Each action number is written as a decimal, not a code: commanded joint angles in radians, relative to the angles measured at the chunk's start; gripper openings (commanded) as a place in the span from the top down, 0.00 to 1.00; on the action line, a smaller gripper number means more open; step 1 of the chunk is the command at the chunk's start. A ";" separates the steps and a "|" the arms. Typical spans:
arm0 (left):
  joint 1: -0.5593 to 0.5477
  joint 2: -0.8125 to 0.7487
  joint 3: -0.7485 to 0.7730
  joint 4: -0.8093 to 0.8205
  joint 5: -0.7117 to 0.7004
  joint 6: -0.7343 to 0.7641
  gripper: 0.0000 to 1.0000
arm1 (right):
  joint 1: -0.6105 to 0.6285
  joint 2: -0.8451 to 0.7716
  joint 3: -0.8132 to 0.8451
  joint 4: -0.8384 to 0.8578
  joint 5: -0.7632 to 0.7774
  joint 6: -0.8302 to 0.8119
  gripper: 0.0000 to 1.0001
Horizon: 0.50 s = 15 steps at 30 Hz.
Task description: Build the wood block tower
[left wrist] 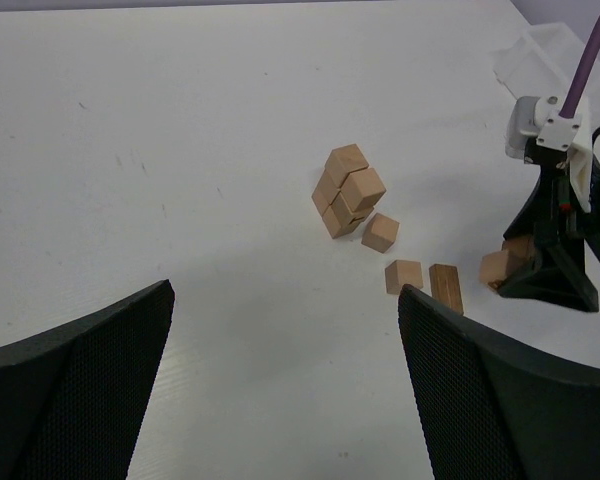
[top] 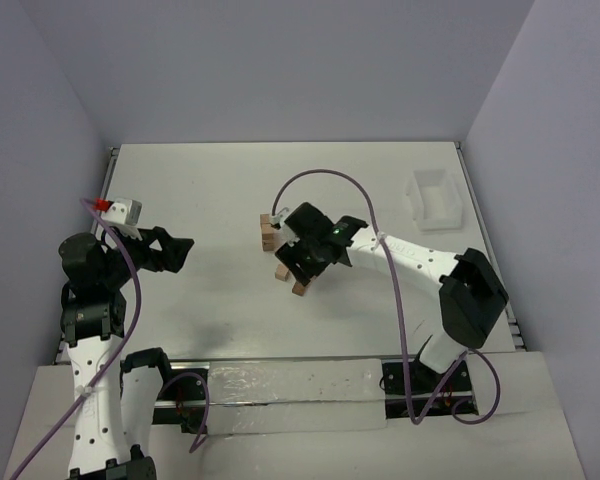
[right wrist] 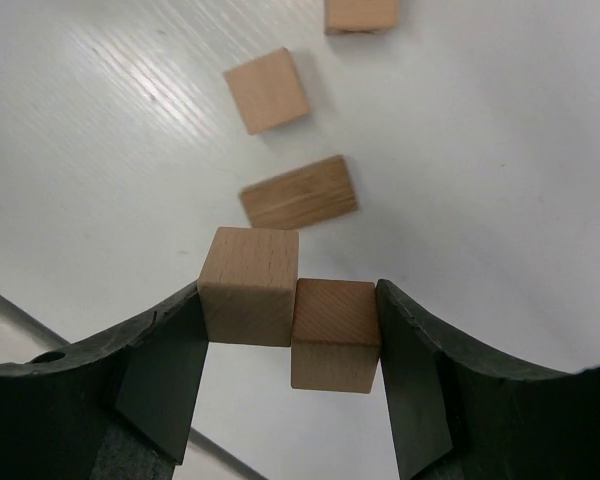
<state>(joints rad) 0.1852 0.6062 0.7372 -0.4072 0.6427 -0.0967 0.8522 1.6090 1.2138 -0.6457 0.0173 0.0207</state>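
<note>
My right gripper (right wrist: 290, 300) is shut on two wood blocks side by side, one (right wrist: 248, 285) against the left finger and one (right wrist: 335, 320) against the right, low over the table. It shows in the top view (top: 302, 278) just right of a small pile of several blocks (top: 268, 232). This pile (left wrist: 345, 190) is two blocks high, not a tall tower. Three loose blocks (right wrist: 298, 192) (right wrist: 267, 90) (left wrist: 380, 232) lie between the pile and the gripper. My left gripper (left wrist: 285, 295) is open and empty, well left of the blocks (top: 180, 245).
A white translucent bin (top: 435, 198) stands at the back right, also in the left wrist view (left wrist: 550, 50). The purple cable (top: 325, 175) loops over the right arm. Walls close the table on three sides.
</note>
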 commanded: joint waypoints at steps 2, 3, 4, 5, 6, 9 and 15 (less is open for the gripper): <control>0.008 0.003 0.036 0.036 0.036 -0.009 0.01 | -0.157 -0.037 -0.011 -0.009 -0.148 -0.436 0.94; 0.007 0.003 0.035 0.038 0.037 -0.009 0.01 | -0.178 -0.017 -0.002 -0.015 -0.148 -0.532 0.98; 0.007 0.004 0.034 0.039 0.037 -0.010 0.01 | -0.206 0.004 0.010 -0.034 -0.163 -0.601 1.00; 0.008 0.006 0.035 0.040 0.038 -0.011 0.01 | -0.239 0.024 0.024 -0.057 -0.184 -0.661 1.00; 0.007 0.007 0.035 0.041 0.041 -0.011 0.01 | -0.278 0.043 0.039 -0.079 -0.207 -0.711 1.00; 0.008 0.008 0.033 0.048 0.048 -0.014 0.01 | -0.341 0.138 0.089 -0.126 -0.244 -0.849 1.00; 0.007 0.016 0.036 0.056 0.055 -0.022 0.01 | -0.376 0.330 0.234 -0.202 -0.297 -0.983 1.00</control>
<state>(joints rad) 0.1852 0.6163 0.7372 -0.3981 0.6673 -0.1026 0.4869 1.8269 1.3245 -0.7555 -0.2011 -0.7892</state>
